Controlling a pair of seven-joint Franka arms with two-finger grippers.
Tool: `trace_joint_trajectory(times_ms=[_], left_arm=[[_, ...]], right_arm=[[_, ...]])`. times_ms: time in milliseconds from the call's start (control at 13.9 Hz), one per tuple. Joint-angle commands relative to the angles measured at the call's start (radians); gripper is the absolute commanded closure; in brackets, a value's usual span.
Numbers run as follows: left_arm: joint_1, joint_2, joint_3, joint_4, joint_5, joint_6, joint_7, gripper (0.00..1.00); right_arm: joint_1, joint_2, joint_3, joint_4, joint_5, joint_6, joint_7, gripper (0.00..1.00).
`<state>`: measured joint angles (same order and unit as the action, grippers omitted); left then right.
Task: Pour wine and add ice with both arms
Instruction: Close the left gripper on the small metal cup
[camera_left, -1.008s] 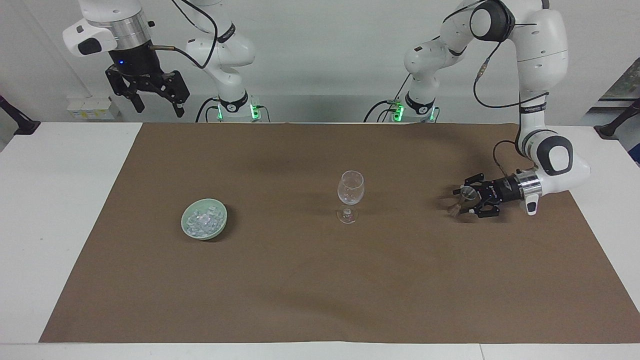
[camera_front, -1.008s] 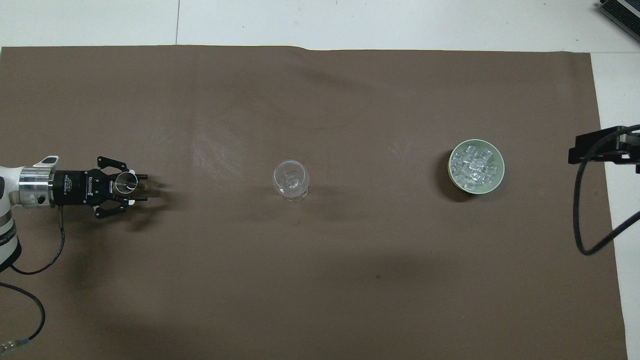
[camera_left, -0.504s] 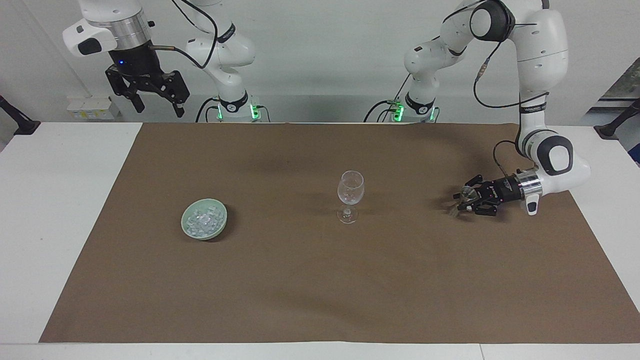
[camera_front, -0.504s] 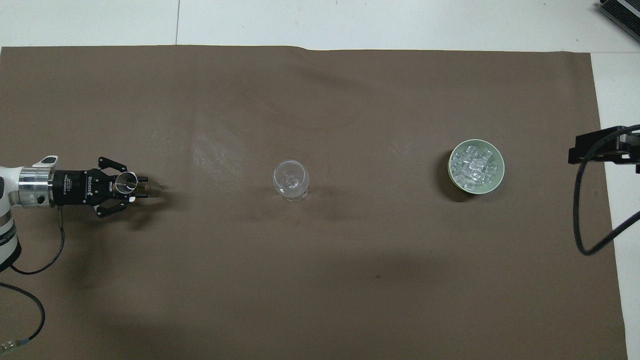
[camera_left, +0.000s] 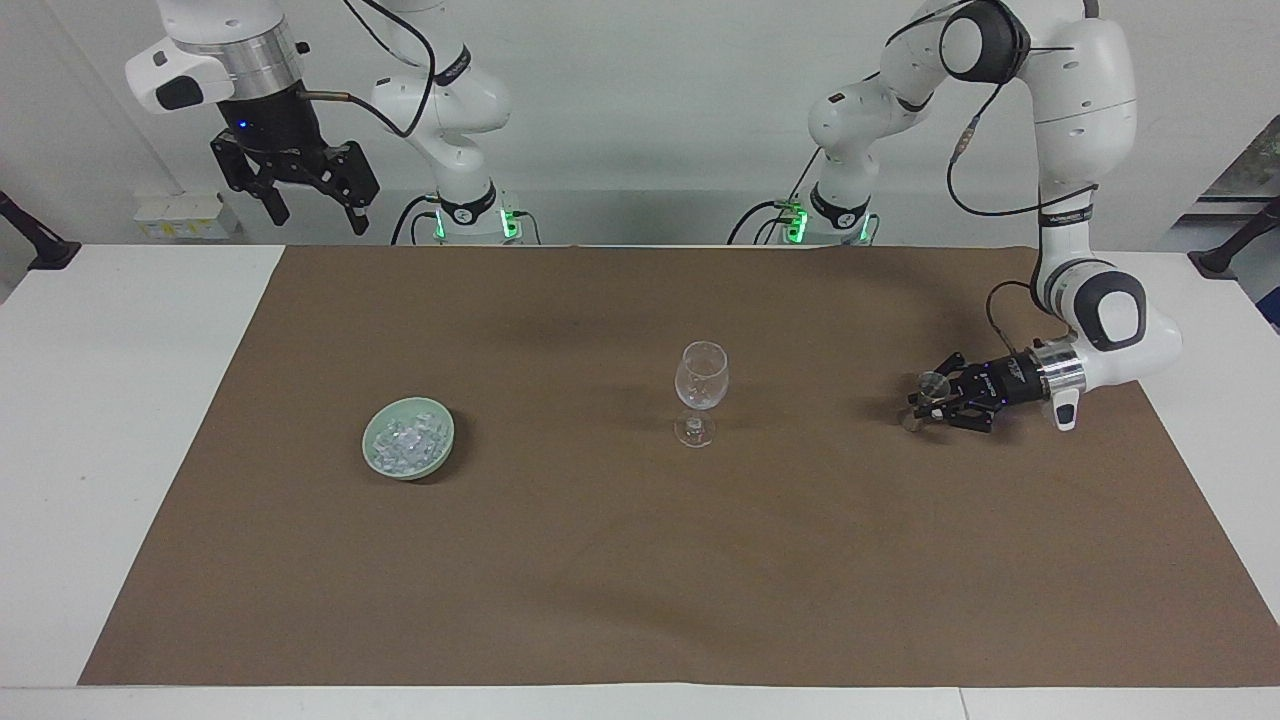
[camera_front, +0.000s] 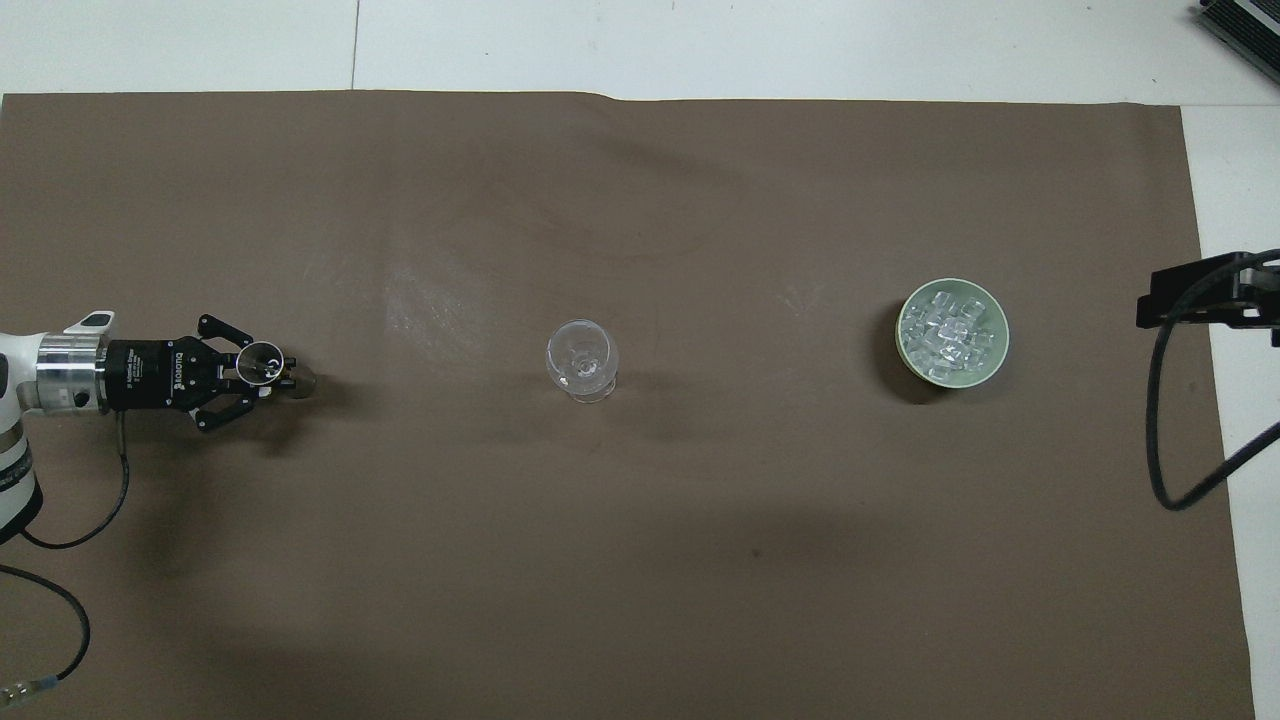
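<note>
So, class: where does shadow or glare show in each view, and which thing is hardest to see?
Facing view: the green bowl throws a dark shadow on the brown mat. Overhead view: a pale sheen lies beside the wine glass, toward the left arm's end; the clear glass nearly vanishes against the mat.

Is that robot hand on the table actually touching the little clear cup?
Touching. In the overhead view the left gripper has its fingers shut on the small clear cup, no gap showing; the facing view agrees.
</note>
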<state>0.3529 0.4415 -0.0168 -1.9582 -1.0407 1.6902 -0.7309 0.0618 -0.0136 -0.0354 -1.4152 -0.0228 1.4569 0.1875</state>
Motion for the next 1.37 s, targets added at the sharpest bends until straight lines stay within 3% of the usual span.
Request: trace_joint_trajectory(times_ms=[0,288,1296], left_arm=[[-0.015,-0.035,0.012,-0.041,-0.021,0.022,0.007,0.91],[-0.014,-0.035,0.012,-0.041,-0.021,0.016,0.005,1.0],[0.011,-0.047,0.014,-0.025,-0.068,-0.115,-0.016,1.0]], right_arm=[[-0.011,-0.005,0.002,-0.011,0.027,0.016,-0.013,0.0],[-0.011,-0.003,0.002,-0.011,0.027,0.016,-0.013,0.0],[-0.011,-0.005,0.002,-0.011,0.027,0.016,-0.013,0.0]])
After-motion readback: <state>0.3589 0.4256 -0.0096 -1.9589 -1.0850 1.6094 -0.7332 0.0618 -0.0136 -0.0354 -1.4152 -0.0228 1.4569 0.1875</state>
